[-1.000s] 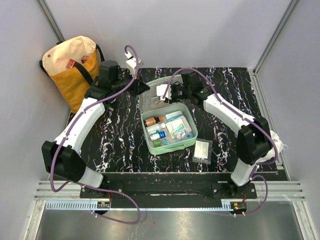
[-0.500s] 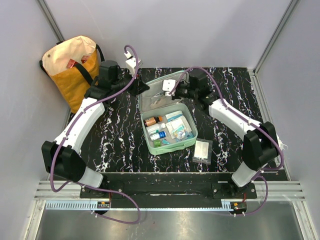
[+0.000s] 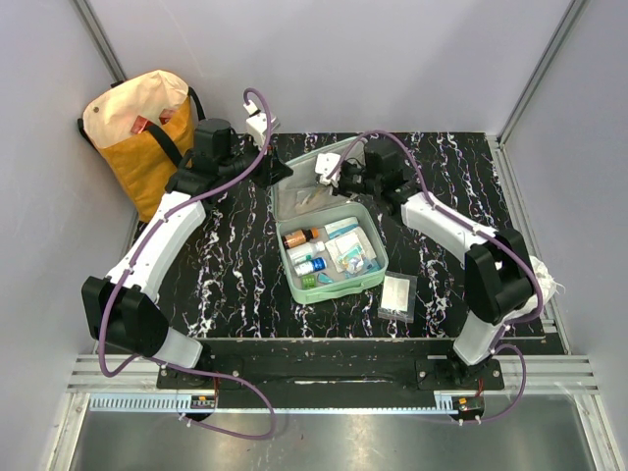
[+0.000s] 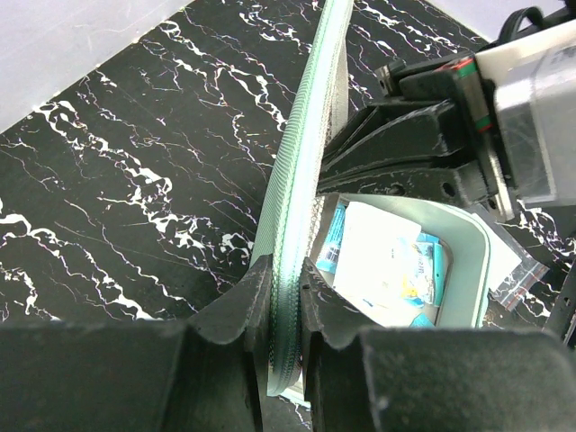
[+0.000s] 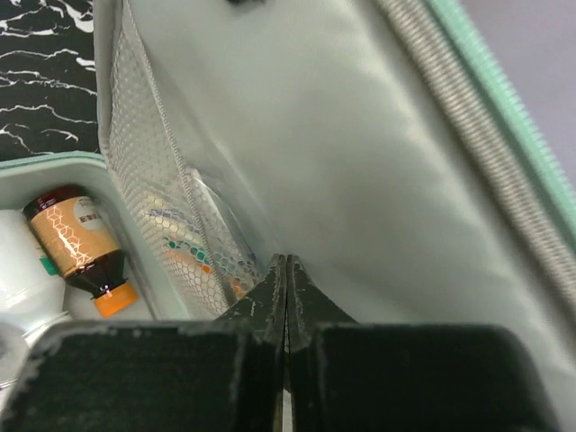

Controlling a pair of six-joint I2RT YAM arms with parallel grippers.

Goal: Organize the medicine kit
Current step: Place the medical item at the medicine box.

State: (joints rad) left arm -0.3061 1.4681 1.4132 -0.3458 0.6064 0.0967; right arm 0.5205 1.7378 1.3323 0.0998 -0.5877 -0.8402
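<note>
Top external view: nearest the arm bases, a small clear zip bag [image 3: 397, 296] lies flat on the black marbled worktop [image 3: 235, 285], just beside the near right corner of the medicine kit [image 3: 334, 292]. The mint-green kit sits mid-worktop between the two arms. Its tray is open and packed, with an amber bottle [image 3: 297, 236] and a blue-labelled white bottle [image 3: 312, 265] on the left and flat packets [image 3: 351, 250] on the right. Behind the tray the lid [image 3: 297, 193] stands raised. The left fingers [image 3: 280, 177] clamp the lid's zipper rim from the left. The right fingers [image 5: 286, 283] are pressed together on nothing, tips against the pale lining beside the mesh pocket [image 5: 171, 225]. The right wrist hides part of the lid from above. Far left, a yellow-and-cream tote bag [image 3: 137, 137] stands against the wall, beyond the left arm.
</note>
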